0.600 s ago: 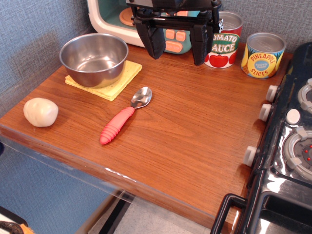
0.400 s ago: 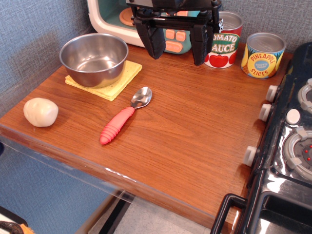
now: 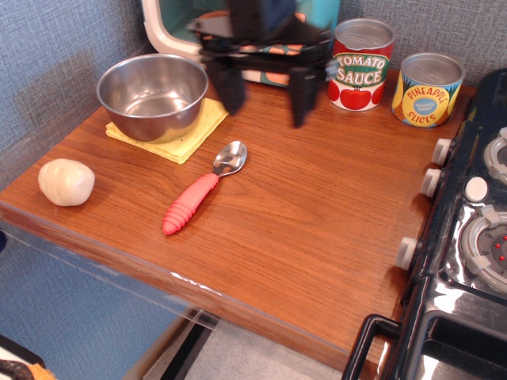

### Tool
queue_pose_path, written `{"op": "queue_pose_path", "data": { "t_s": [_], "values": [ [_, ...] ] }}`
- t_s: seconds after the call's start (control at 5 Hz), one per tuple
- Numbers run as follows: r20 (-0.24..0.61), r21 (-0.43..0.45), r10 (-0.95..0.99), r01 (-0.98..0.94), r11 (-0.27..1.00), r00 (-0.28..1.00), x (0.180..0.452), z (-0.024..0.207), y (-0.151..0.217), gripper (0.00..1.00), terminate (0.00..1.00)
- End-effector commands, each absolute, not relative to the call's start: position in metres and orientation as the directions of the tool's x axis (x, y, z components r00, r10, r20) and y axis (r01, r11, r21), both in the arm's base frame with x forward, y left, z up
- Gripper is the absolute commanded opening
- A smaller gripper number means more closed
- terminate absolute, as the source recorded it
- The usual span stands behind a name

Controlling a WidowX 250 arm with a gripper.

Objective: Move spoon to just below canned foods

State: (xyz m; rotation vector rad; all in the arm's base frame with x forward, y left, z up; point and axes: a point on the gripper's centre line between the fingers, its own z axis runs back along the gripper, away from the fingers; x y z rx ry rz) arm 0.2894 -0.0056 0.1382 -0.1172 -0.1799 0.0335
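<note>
The spoon [image 3: 203, 188], with a silver bowl and a ribbed red-pink handle, lies flat on the wooden table [image 3: 317, 229], left of middle. The tomato sauce can [image 3: 361, 66] and the pineapple slices can [image 3: 428, 89] stand side by side at the back right. My gripper [image 3: 265, 101] is black, blurred by motion, and hangs open and empty above the table's back middle. Its fingers point down, behind and to the right of the spoon's bowl and left of the tomato can.
A steel bowl [image 3: 152, 96] sits on a yellow cloth [image 3: 179, 134] at the back left. A pale round lump [image 3: 66, 181] lies near the left edge. A toy microwave [image 3: 178, 32] stands at the back. A black toy stove [image 3: 467, 237] borders the right side.
My gripper has moved left and forward, lower toward the table, uncovering the tomato can. The spoon and cans have not moved.
</note>
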Motion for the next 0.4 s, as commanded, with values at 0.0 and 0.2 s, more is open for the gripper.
{"op": "queue_pose_path", "data": {
  "t_s": [0.0, 0.2],
  "values": [
    [0.186, -0.076, 0.159, -0.147, 0.986, 0.970, 0.286, 0.101, 0.049, 1.00, 0.00],
    [0.157, -0.049, 0.191, -0.186, 0.981, 0.969, 0.296, 0.065, 0.057, 1.00, 0.00]
  ]
}}
